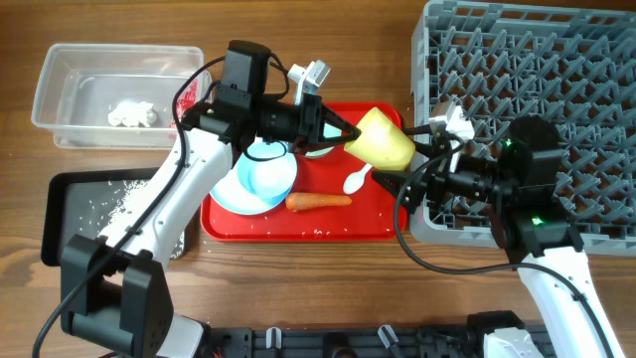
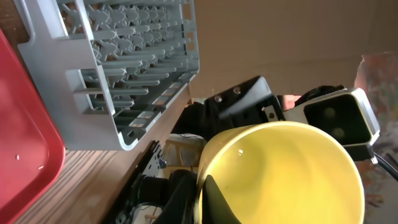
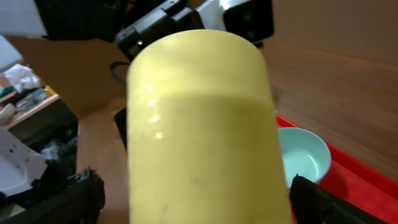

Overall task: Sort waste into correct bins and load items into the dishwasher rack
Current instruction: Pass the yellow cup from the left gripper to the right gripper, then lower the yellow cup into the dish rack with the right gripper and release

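My left gripper is shut on the rim of the small yellow cup and holds it tilted in the air over the right edge of the red serving tray. One finger is inside the cup and one outside, as the left wrist view shows. My right gripper is open, with a finger on each side of the cup and not touching it. The grey dishwasher rack is at the right. The orange carrot and white spoon lie on the red tray.
A light blue bowl sits on a light blue plate on the red tray. A mint-green bowl is left of the cup. The clear tub holds a white tissue. The black tray holds rice scraps. A red wrapper shows.
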